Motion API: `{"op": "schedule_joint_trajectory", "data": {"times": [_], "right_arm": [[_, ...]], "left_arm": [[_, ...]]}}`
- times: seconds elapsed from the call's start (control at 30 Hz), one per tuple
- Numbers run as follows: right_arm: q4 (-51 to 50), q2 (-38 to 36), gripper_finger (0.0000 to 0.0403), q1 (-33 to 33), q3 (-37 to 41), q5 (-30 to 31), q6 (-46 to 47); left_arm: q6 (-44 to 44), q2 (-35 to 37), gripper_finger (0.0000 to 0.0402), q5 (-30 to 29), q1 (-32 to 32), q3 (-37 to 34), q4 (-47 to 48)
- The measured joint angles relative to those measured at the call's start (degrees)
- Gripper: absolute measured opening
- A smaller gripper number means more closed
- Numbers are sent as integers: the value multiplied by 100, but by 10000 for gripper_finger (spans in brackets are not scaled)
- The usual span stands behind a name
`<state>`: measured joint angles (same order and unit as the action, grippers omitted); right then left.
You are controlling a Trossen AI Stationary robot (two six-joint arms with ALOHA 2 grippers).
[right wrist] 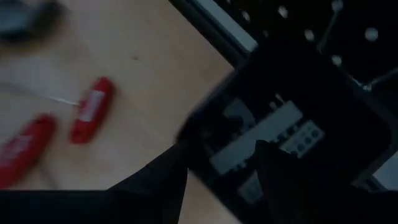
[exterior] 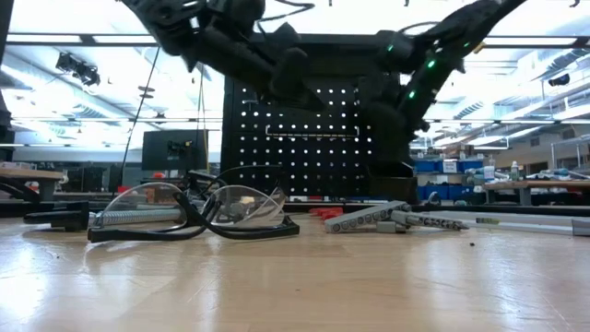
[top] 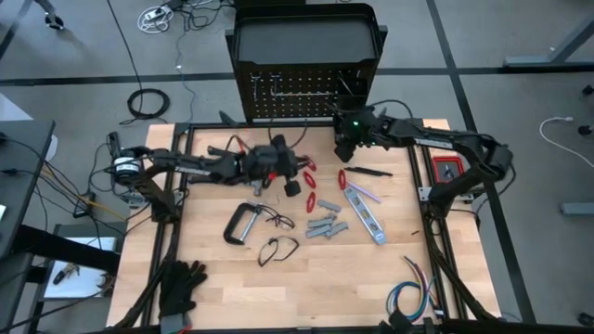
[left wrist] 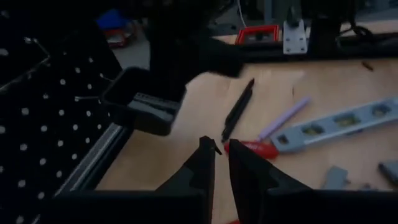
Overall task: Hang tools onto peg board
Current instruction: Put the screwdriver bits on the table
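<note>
High view shows the wooden tabletop (top: 223, 278) with the peg board (top: 306, 70) standing upright at its far edge; I use this board as the landmark. Far from the board, at the near left corner, lie black gloves (top: 181, 286). The left end effector (top: 278, 160) is in front of the board, a little to its left side; in the left wrist view its two fingers (left wrist: 205, 163) stand almost together with only a narrow gap, and I see nothing between them. Further from the board than this end effector lie a grey C-clamp (top: 243, 224) and safety glasses (top: 277, 249). Red-handled tools (top: 307, 173) lie near the front of the board, and grey metal pieces (top: 327, 225) lie further out. A silver flat bar tool (top: 366, 213) lies to their right. The right end effector (top: 345, 139) is just in front of the board's right part, over the small black bin (right wrist: 292, 134); its fingers are apart, and I cannot tell if they hold something.
</note>
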<state>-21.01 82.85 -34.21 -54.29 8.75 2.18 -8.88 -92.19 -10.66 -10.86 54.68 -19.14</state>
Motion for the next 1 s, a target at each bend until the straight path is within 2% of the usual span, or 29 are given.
{"op": "schedule_joint_trajectory", "data": {"times": [0.23, 0.43, 0.63, 0.87, 1.0], "right_arm": [[-219, 905, 193, -212, -535, 157, 548], [-370, 1173, 193, -172, -744, 181, 1087], [-372, 1176, 210, -199, -738, 346, 1244], [-414, 1178, 251, -285, -727, 313, 2325], [-429, 1178, 257, -293, -720, 372, 3051]], "left_arm": [[26, 27, 47, -1048, 555, -484, -378], [100, 27, 47, -1835, 835, -520, -386], [202, 27, 47, -1906, 957, -520, -378], [237, 25, 47, -1906, 1103, -520, -360], [207, 22, 47, -1882, 1186, -520, -391]]}}
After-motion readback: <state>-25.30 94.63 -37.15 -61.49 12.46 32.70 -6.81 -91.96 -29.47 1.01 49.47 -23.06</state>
